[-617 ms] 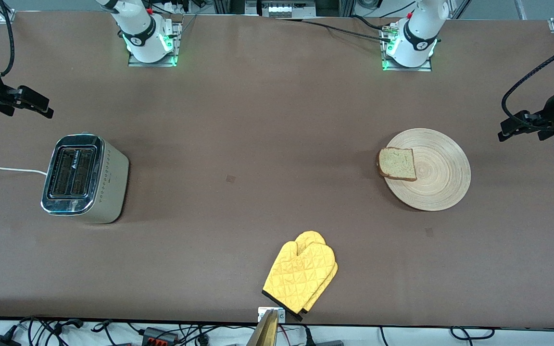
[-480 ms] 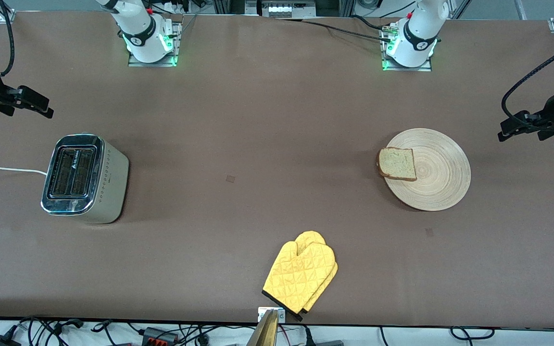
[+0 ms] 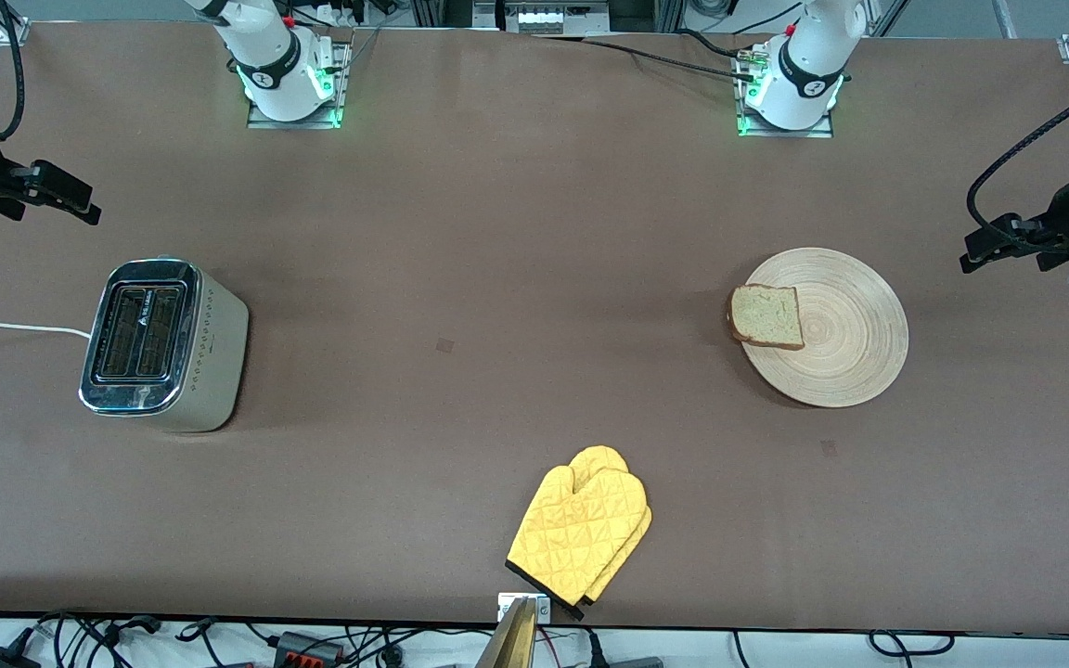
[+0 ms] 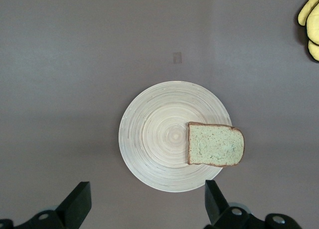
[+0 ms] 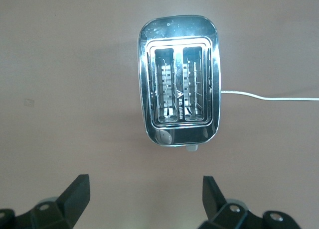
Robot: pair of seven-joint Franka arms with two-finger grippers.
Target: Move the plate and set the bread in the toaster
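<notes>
A round wooden plate (image 3: 855, 334) (image 4: 159, 134) lies toward the left arm's end of the table. The brown bread (image 3: 766, 316) (image 4: 216, 145) rests on its rim, on the side toward the table's middle. The chrome-topped toaster (image 3: 163, 343) (image 5: 178, 79) stands toward the right arm's end, both slots empty. My left gripper (image 3: 1003, 246) (image 4: 147, 204) hangs open and empty over the table's end, past the plate. My right gripper (image 3: 57, 195) (image 5: 145, 196) hangs open and empty over the table near the toaster.
A yellow oven mitt (image 3: 581, 533) (image 4: 310, 25) lies near the table's front edge at the middle. The toaster's white cord (image 3: 6, 327) (image 5: 269, 97) runs off the right arm's end of the table.
My right gripper has not moved. The left gripper, plate, bread and toaster stay where they were.
</notes>
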